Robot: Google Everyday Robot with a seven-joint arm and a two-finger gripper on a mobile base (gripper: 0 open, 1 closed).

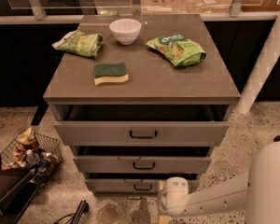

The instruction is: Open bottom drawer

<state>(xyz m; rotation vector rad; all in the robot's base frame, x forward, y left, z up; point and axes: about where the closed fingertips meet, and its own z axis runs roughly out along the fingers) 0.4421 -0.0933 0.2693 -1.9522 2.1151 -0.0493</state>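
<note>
Speckled terrazzo floor (252,139) surrounds a grey cabinet whose flat counter (144,85) carries four loose things: two green snack bags, one at the back left (79,43) and one at the back right (176,49), one white bowl (125,30) between them, and one green-and-yellow sponge (111,73) nearer the front edge. One wire basket (31,154) of odds and ends sits on the floor to the left, and one white pillar (266,64) slants up on the right.

Three drawers stack under the counter, each with one small black bar handle: the top drawer (142,133) is widest, the middle drawer (142,164) narrower, and the bottom drawer (130,185) looks narrowest. It sits lowest, just above the floor, grey and flat-fronted, with its handle (143,187) at the centre and a dark strip showing above its front edge. Its front faces the camera, and its long axis runs left to right, level with the floor.

One white arm (224,197) reaches in from the lower right. Its tool (173,191) lies low at the right end of the bottom drawer's front, right of the handle; the tool is spread fully open.
</note>
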